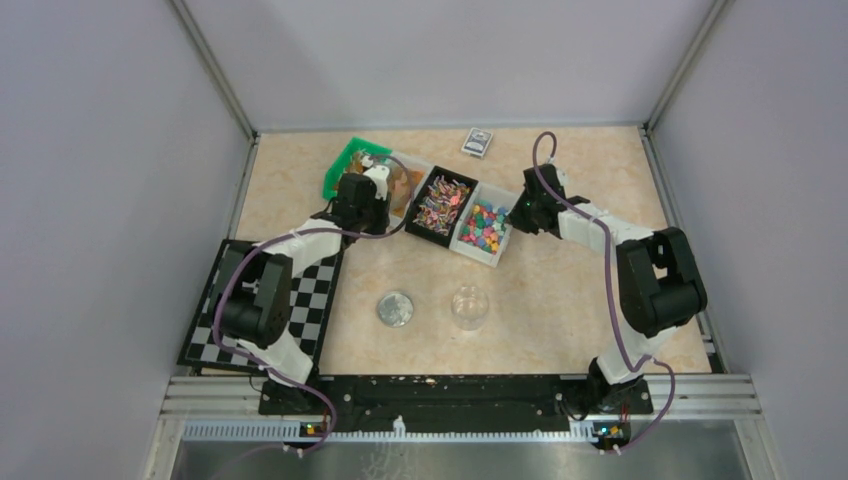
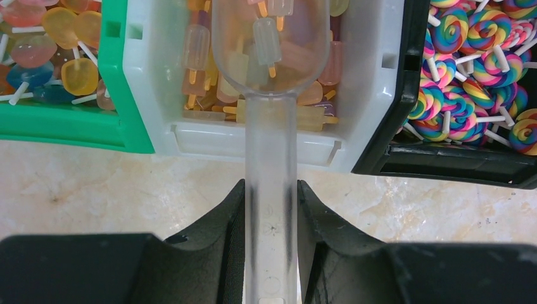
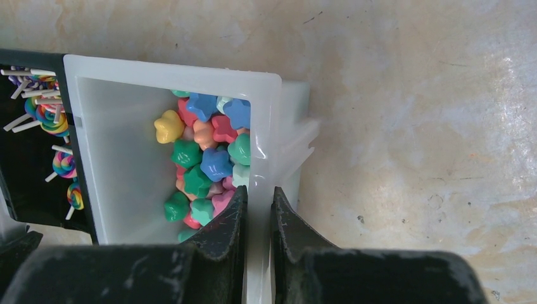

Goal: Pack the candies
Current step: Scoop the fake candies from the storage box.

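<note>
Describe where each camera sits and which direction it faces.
Top external: above and behind the bases, looking down at the table; left arm and right arm show.
Left wrist: on the left arm, looking along the left gripper and its scoop into the popsicle-candy bin.
Right wrist: looks along the right gripper pinching the star-candy bin wall.
Both wrist views share the black lollipop bin.

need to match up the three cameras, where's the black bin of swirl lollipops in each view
Top external: the black bin sits mid-row, between the popsicle bin and the star-candy bin.
Left wrist: black bin at the right edge, beside the popsicle bin under the scoop.
Right wrist: black bin at the far left edge, beside the star-candy bin.
Shared landmark: its swirl lollipops on white sticks.
</note>
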`<state>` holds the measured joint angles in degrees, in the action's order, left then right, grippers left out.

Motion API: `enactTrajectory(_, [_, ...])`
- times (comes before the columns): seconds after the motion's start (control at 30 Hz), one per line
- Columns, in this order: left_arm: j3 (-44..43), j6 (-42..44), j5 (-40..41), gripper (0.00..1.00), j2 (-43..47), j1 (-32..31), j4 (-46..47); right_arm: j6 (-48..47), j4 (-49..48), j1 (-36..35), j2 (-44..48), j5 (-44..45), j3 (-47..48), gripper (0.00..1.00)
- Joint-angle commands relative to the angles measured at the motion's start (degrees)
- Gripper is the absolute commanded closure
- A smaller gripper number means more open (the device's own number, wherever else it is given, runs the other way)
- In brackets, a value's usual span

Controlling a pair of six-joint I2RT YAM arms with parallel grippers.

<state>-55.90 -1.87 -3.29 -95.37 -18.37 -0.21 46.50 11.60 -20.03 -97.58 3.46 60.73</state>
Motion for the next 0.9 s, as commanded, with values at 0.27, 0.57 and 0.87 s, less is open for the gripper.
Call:
enactTrajectory(0.27, [4.8, -0.6, -0.8, 1.00, 8.2, 0.0, 8.6, -2.7, -4.4, -0.8, 0.8, -3.0, -1.7, 1.00])
enactTrajectory(0.57, [7.0, -1.1, -0.6, 1.00, 12.4, 0.0, 10.5, -2.5, -4.7, -0.8, 1.1, -3.2, -1.4, 1.00])
enactTrajectory(0.87, [2.6, -2.1, 0.0, 1.00, 19.9, 0.0, -0.4, -1.2, -0.7, -0.8, 3.2, -3.2, 2.8, 0.68])
